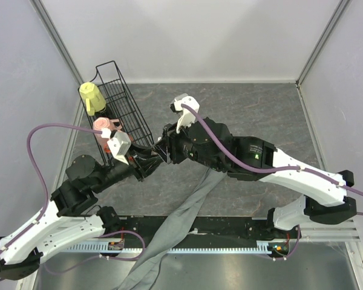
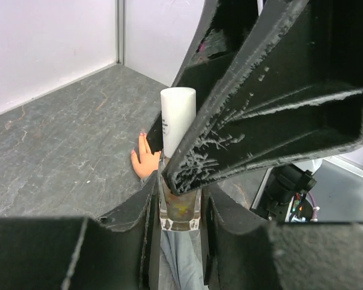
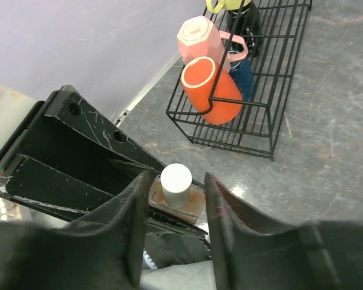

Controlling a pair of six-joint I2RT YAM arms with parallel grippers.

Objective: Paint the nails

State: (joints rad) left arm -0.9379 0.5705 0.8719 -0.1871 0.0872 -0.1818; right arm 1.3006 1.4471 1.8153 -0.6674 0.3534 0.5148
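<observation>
My left gripper (image 1: 150, 161) is shut on a small glass nail polish bottle (image 2: 180, 211) and holds it upright; its fingers (image 2: 139, 208) press both sides of the bottle. The bottle's white cap (image 3: 176, 180) stands between the fingers of my right gripper (image 3: 176, 196), which is open, with a gap beside the cap. The grippers meet at the table's middle, the right one (image 1: 165, 148) above the left. The peach mannequin hand (image 2: 146, 162) lies on the table behind the bottle, its nails mostly hidden. Its grey sleeve (image 1: 187, 211) runs toward the near edge.
A black wire rack (image 1: 126, 109) stands at the back left with a yellow mug (image 1: 92, 96) and a pink mug (image 1: 104, 125). The right wrist view also shows an orange mug (image 3: 210, 90) in it. White walls enclose the grey table (image 1: 260, 109).
</observation>
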